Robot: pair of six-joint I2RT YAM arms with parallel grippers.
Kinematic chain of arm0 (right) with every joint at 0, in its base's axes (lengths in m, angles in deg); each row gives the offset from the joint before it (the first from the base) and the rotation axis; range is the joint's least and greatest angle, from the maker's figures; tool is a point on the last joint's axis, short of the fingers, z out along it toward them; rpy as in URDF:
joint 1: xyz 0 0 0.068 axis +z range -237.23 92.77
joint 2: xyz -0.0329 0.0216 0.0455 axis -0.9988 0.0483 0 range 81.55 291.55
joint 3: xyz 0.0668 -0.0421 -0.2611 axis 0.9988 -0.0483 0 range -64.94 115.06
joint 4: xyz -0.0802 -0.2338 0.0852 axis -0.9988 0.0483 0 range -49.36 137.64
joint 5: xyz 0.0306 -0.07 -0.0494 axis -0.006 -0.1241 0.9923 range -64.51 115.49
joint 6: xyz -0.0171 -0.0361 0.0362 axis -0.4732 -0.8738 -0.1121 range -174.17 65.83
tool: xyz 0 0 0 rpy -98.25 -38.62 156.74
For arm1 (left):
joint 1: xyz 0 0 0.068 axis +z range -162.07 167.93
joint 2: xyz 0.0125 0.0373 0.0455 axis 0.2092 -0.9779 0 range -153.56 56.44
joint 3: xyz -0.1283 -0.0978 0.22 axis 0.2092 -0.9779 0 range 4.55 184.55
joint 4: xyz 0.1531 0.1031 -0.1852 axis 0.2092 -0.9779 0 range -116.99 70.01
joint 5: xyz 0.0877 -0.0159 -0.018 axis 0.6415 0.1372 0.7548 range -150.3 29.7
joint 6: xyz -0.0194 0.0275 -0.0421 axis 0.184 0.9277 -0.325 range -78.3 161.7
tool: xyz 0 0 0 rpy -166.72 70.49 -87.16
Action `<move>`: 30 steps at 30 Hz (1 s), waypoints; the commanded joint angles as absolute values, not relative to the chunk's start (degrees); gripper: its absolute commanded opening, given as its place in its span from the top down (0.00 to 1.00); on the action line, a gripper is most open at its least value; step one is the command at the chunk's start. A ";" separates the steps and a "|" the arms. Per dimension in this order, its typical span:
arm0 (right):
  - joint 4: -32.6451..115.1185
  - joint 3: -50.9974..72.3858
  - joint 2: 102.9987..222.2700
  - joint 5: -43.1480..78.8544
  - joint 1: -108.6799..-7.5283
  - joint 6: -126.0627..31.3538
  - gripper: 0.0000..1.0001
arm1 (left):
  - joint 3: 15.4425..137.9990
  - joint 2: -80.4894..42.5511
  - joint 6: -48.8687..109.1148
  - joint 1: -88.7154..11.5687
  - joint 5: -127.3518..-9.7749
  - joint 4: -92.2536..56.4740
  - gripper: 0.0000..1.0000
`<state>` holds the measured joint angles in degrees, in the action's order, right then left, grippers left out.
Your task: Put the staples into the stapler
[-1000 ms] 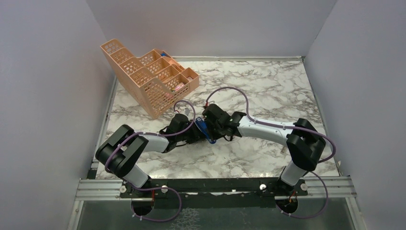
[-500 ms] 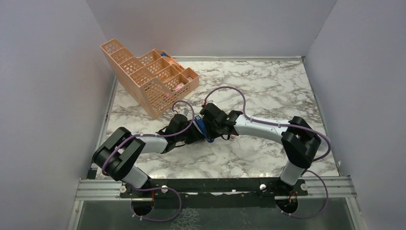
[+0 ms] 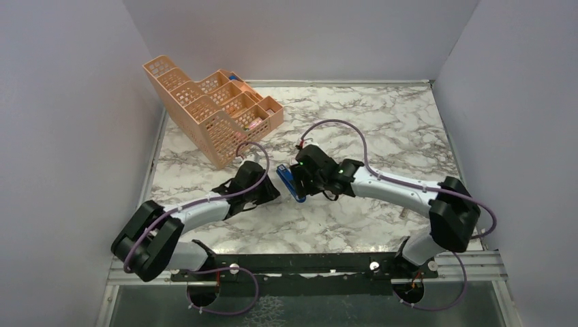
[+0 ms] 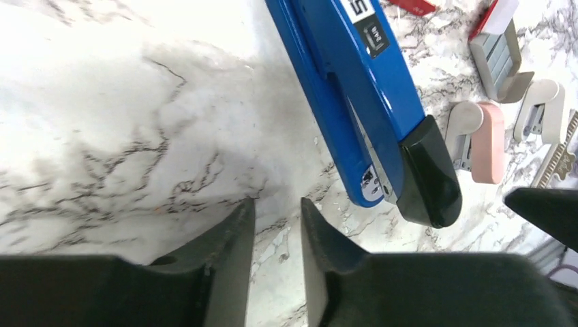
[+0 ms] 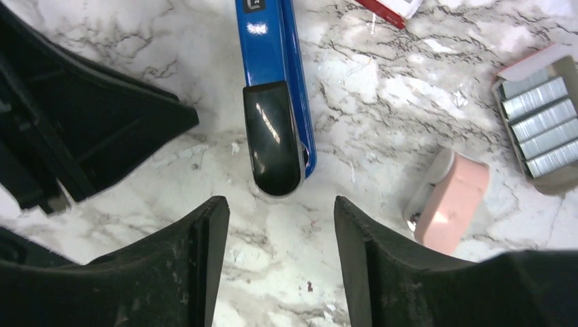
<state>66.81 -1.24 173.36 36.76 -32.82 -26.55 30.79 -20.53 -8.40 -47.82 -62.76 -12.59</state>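
Note:
The blue stapler (image 3: 288, 183) lies on the marble between my two grippers, with neither touching it. In the left wrist view the stapler (image 4: 354, 88) runs up and away, its black end to the right of my left gripper (image 4: 276, 204), whose jaws stand narrowly apart over bare marble. In the right wrist view the stapler's (image 5: 272, 75) black end points at my right gripper (image 5: 279, 204), which is wide open just short of it. The staples (image 5: 542, 126) sit as grey ribbed strips in a small open box at the right, seen also as staples (image 4: 501, 58) from the left wrist.
A pink block (image 5: 450, 197) and a white block (image 4: 542, 112) lie beside the staples. A red-and-white box (image 5: 392, 8) lies beyond the stapler. The peach mesh organiser (image 3: 211, 109) stands at the back left. The left gripper's fingers (image 5: 88, 129) loom left of the stapler.
Both grippers have let go of the stapler and drawn back. The right jaws opened wide, and the left arm pulled away to the left. The stapler now lies free.

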 commanded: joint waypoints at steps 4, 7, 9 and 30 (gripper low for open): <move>67.39 -9.44 151.61 41.34 -32.48 -25.78 0.27 | 37.87 -5.29 -1.83 -47.76 -50.78 -30.84 0.44; 69.54 -12.49 141.65 47.81 -32.50 -26.29 0.22 | 41.48 2.88 2.05 -47.75 -45.97 -38.54 0.23; 72.38 -12.22 136.27 51.44 -32.50 -26.23 0.05 | 44.70 7.81 4.84 -47.76 -42.42 -43.29 0.05; 86.49 2.86 116.07 77.09 -32.55 -31.89 0.00 | 71.32 27.30 21.46 -47.75 -20.04 -69.58 0.01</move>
